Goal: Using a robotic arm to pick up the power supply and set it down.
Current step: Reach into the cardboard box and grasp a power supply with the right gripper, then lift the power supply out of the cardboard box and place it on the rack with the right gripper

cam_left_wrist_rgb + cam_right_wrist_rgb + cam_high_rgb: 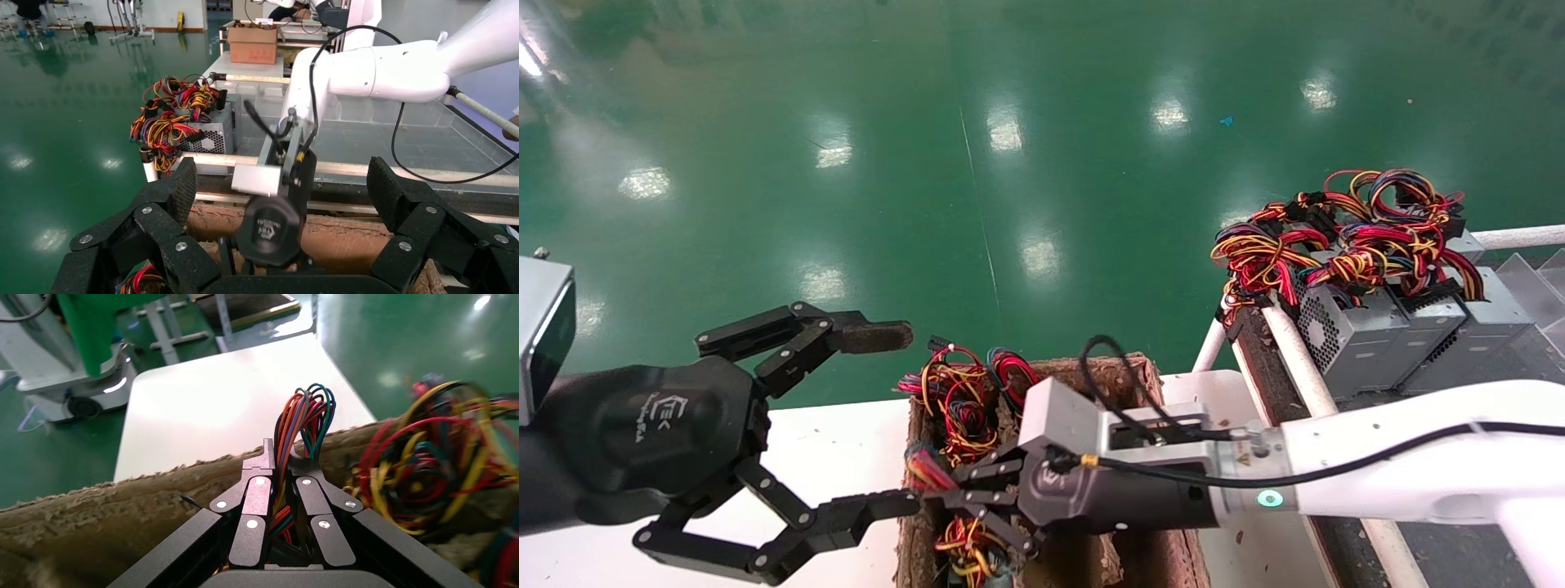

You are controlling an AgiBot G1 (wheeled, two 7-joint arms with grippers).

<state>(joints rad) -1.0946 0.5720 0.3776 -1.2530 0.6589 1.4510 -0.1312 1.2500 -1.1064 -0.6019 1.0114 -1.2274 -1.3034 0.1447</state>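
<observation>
Head view: white tubular right arm w/ black 2-finger right gripper (944,490) reaches into brown fibrous tray (1140,371) on white table (838,441).
Right gripper state: fingers (257,496) pinched nearly closed on red/orange/green wire bundle (303,419) of the power supply; its grey box isn't visible.
Left gripper (891,420): black, fingers spread wide, holding nothing, just beside tray.
Other units: grey vented metal boxes (1344,335) w/ coloured wires, on rack at right, side by side.
</observation>
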